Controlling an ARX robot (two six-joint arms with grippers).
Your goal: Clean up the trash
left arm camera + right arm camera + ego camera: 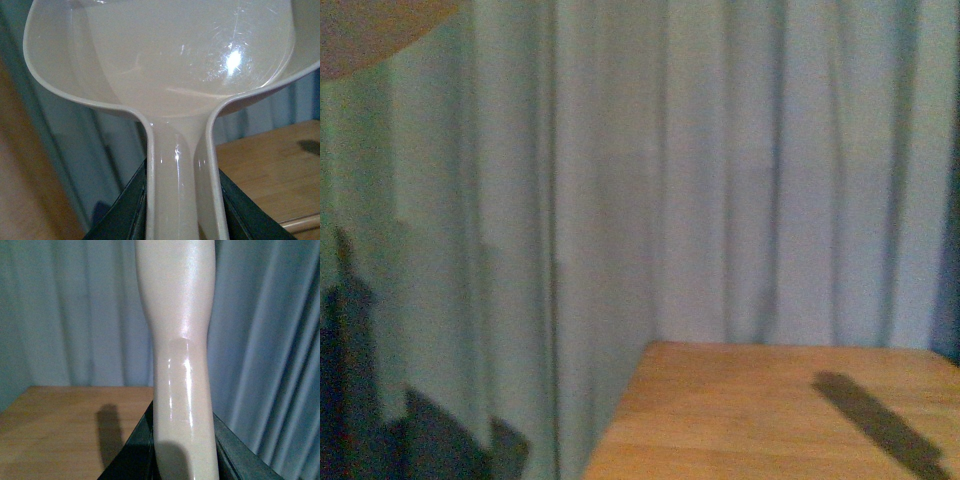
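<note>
The left jaws are clamped on the stem of the dustpan (165, 60), one dark finger pressed to each side, so the pale pinkish-grey scoop stands out ahead of the wrist with its hollow toward the camera. Held by the stem like this, its lip could be lowered to a surface as a catcher, I judge. The right jaws are closed the same way about a pale handle (182, 340), glossy and upright, whose working end lies outside the picture. It is probably a brush to pair with the pan, though that cannot be told. Both tools are carried clear of the wooden worktop (770, 410), whose far left corner shows in the front view with a long dark shadow (880, 425) across its right part. The trash, a white tissue wad, appears in no view, neither in the visible part of the scoop nor on the stretch of worktop that shows. A grey-blue curtain (670, 170) hangs close behind the worktop's far edge, where a wide swing of either tool could catch it. A blurred pinkish shape (370, 30) high in the front view is likely the pan's rim. The dark shapes (430, 440) off the worktop's left edge are too blurred to name.
</note>
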